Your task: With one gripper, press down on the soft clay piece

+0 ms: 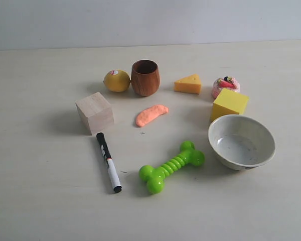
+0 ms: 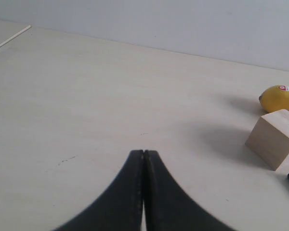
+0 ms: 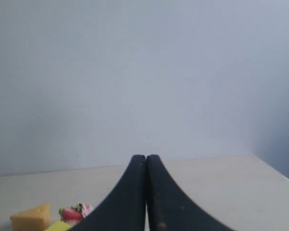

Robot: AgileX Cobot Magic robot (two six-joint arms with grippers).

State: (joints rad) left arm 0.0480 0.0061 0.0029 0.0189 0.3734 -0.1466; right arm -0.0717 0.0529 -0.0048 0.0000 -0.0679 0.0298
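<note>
The soft clay piece [image 1: 151, 114] is a salmon-orange curved blob lying flat near the middle of the table, between the wooden cup [image 1: 145, 77] and the green bone toy [image 1: 171, 166]. Neither gripper shows in the exterior view. In the left wrist view my left gripper [image 2: 143, 153] is shut with nothing in it, over bare table well away from the clay. In the right wrist view my right gripper [image 3: 145, 157] is also shut and empty, pointing toward the back wall. The clay appears in neither wrist view.
Around the clay stand a wooden cube [image 1: 95, 113], a lemon [image 1: 117, 80], a cheese wedge [image 1: 188, 84], a small cake toy [image 1: 226, 86], a yellow block [image 1: 229, 104] and a white bowl [image 1: 241, 141]. A marker [image 1: 109, 161] lies at the front left.
</note>
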